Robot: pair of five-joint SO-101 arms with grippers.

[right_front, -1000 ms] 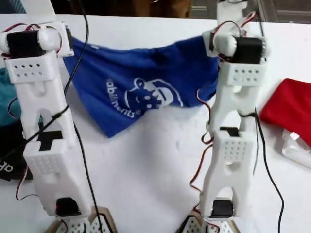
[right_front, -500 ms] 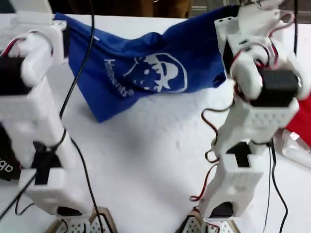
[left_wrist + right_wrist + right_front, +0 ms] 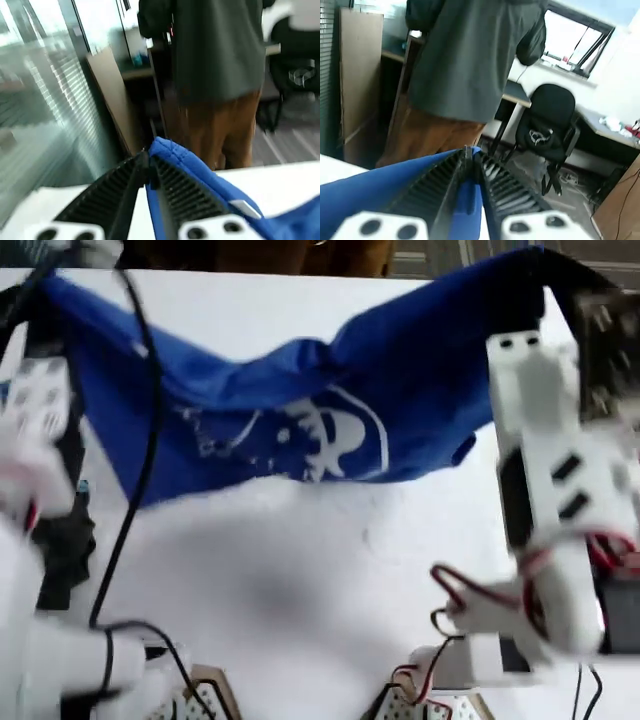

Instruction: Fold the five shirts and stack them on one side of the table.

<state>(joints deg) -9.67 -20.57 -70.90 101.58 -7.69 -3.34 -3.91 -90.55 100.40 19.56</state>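
L gripper (image 3: 148, 162): ribbed black jaws pinched tight on a top corner of the blue shirt (image 3: 200, 172). The cloth pokes up just past the tips and runs down along one jaw. R gripper (image 3: 470, 152): same, jaws clamped on an edge of the blue shirt (image 3: 365, 192), w/ a strip of fabric btwn the ribs and the rest spreading off to one side below them.

High view: blue shirt (image 3: 300, 410) hangs stretched btwn the two grippers, both corners held high. It sags in the middle, white print facing the camera, lower hem touching or just above the white table (image 3: 300, 580); can't tell which. L arm (image 3: 30, 540) and R arm (image 3: 555, 500) stand raised at either end of the cloth. A black cable (image 3: 140, 440) crosses in front of the shirt on the L gripper's side. Red wires (image 3: 450, 605) loop by the R arm's base.

Beyond the R jaws: a black office chair (image 3: 547, 125) by a desk. Beyond the L jaws: a brown board (image 3: 110, 95) leaning by glass w/ blinds.
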